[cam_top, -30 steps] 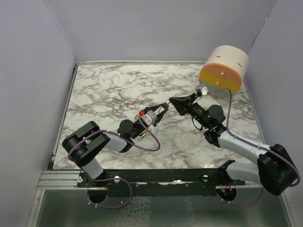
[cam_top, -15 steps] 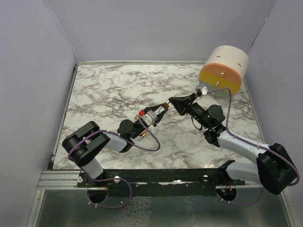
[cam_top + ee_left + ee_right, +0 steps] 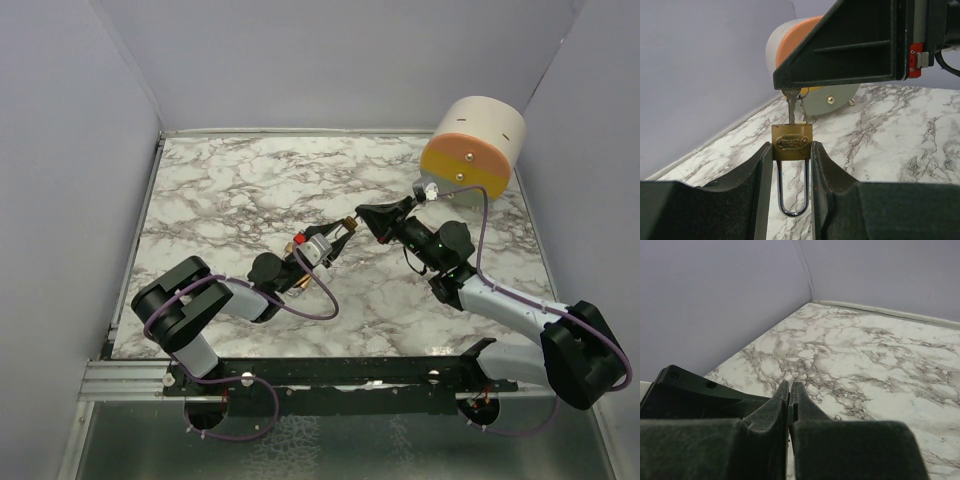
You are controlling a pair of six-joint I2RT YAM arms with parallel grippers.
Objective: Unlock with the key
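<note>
My left gripper [image 3: 792,152] is shut on a brass padlock [image 3: 792,143], pinching its body, with the closed steel shackle [image 3: 793,192] pointing back toward the wrist. A silver key [image 3: 791,111] sits in the padlock's keyhole. My right gripper [image 3: 789,90] is shut on the key's head; in the right wrist view its fingers [image 3: 790,395] are pressed together and the key is hidden. In the top view the two grippers meet at the padlock [image 3: 349,222] over the middle of the table.
A round beige and orange cylinder [image 3: 472,148] lies on its side at the back right, also seen behind the padlock in the left wrist view [image 3: 790,45]. Purple walls enclose the marble table [image 3: 250,190] on three sides.
</note>
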